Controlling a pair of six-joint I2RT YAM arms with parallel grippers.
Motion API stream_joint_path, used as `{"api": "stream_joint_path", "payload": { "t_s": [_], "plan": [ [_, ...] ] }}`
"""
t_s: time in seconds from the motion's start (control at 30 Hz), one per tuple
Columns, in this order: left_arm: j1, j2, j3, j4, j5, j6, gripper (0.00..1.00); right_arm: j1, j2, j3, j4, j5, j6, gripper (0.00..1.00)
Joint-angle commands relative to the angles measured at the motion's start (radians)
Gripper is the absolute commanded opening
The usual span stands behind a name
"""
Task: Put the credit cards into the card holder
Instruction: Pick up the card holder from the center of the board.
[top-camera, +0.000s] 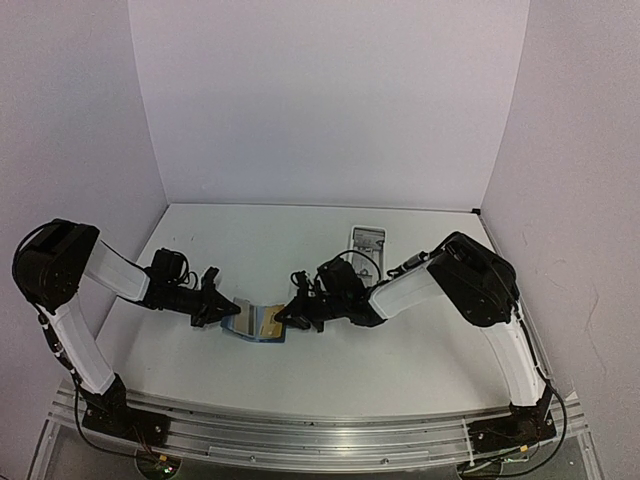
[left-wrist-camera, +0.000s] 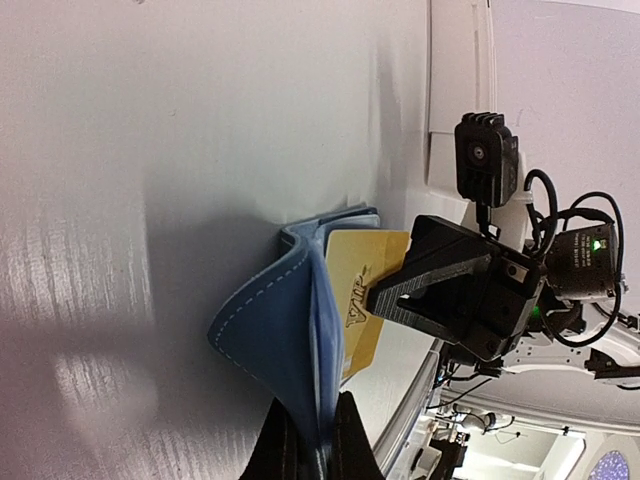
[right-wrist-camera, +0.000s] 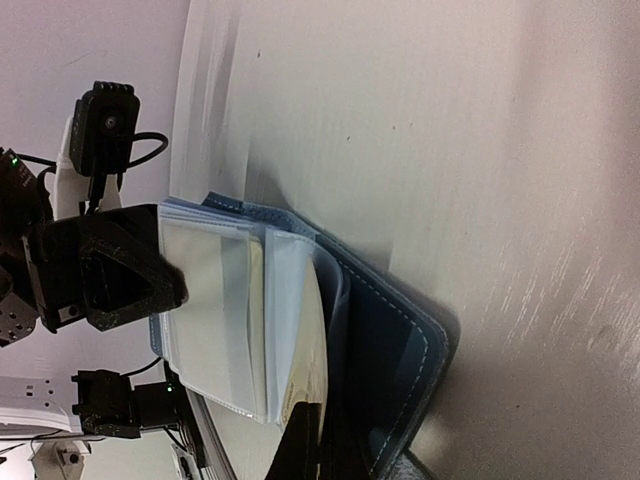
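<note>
Blue card holder (left-wrist-camera: 265, 330) lies open on the table (left-wrist-camera: 150, 150); your left gripper (left-wrist-camera: 312, 452) pinches one flap, likely to brace it, while your right gripper (left-wrist-camera: 388, 298) clamps the gold card (left-wrist-camera: 352, 265) at its inner pockets, seemingly for insertion.

We see our left gripper (left-wrist-camera: 312, 445) at the bottom edge, fingers (left-wrist-camera: 285, 445) pinched tight on the near rim of the blue card holder (left-wrist-camera: 265, 330). The holder stands open just beyond the tips: stitched outer flap bows off to the pincer's left, lighter inner leaves sit straight ahead. A gold card (left-wrist-camera: 355, 255) w/ dark lettering sits partly inside the fold, ahead & right of the pincer. The black right gripper (left-wrist-camera: 385, 300) comes in from the far right, one finger lying on the card's face. Beyond it we see a small cam (left-wrist-camera: 487, 160) and a green light (left-wrist-camera: 598, 243). Pale glossy table (left-wrist-camera: 150, 150) fills the left.
</note>
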Motion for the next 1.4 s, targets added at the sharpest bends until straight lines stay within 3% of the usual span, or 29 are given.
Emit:
{"api": "stream_joint_path", "payload": {
  "t_s": [0.0,0.1,0.27,0.4,0.63,0.83,0.93,1.1,1.37],
  "plan": [
    [-0.031,0.018,0.014,0.023,0.076,0.003,0.0,-0.009,0.038,0.018,-0.085,0.017,-0.058,0.0],
    [-0.027,0.01,0.015,0.026,0.081,0.043,0.0,-0.027,0.005,0.005,-0.082,0.0,-0.09,0.0],
    [-0.011,-0.072,0.043,0.16,0.239,0.177,0.0,-0.054,-0.122,0.02,-0.063,-0.088,-0.202,0.0],
    [0.023,-0.112,0.122,0.162,0.312,0.26,0.0,-0.058,-0.246,0.052,-0.066,-0.107,-0.318,0.0],
    [0.069,-0.186,0.267,0.244,0.372,0.176,0.0,-0.098,-0.435,0.077,-0.079,-0.075,-0.421,0.0],
    [0.071,-0.285,0.373,0.22,0.33,0.125,0.0,-0.093,-0.523,0.143,-0.002,-0.025,-0.466,0.0],
    [0.07,-0.327,0.419,0.159,0.263,0.106,0.0,-0.069,-0.529,0.165,0.103,0.024,-0.476,0.0],
    [0.057,-0.38,0.488,0.097,0.225,0.071,0.0,-0.022,-0.504,0.197,0.101,0.161,-0.516,0.0],
    [0.049,-0.421,0.486,0.108,0.252,0.015,0.0,-0.009,-0.457,0.221,0.107,0.192,-0.555,0.0]
  ]
}}
